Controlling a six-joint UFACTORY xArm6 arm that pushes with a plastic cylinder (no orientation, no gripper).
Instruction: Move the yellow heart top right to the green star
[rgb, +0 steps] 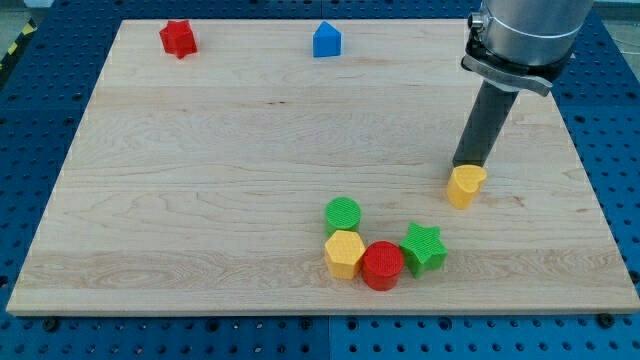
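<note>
Our yellow heart (466, 185) sits touching the view's-bottom side of my tip (467, 165), up-right of the green star (424, 248); our rod stands nearly upright, holding nothing.

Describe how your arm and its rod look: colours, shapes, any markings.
My arm is a silver-grey metal cylinder with a dark clamp band around its lower edge. Below it a straight, round dark rod runs down to my tip. No cables or markings show in the camera view.
</note>
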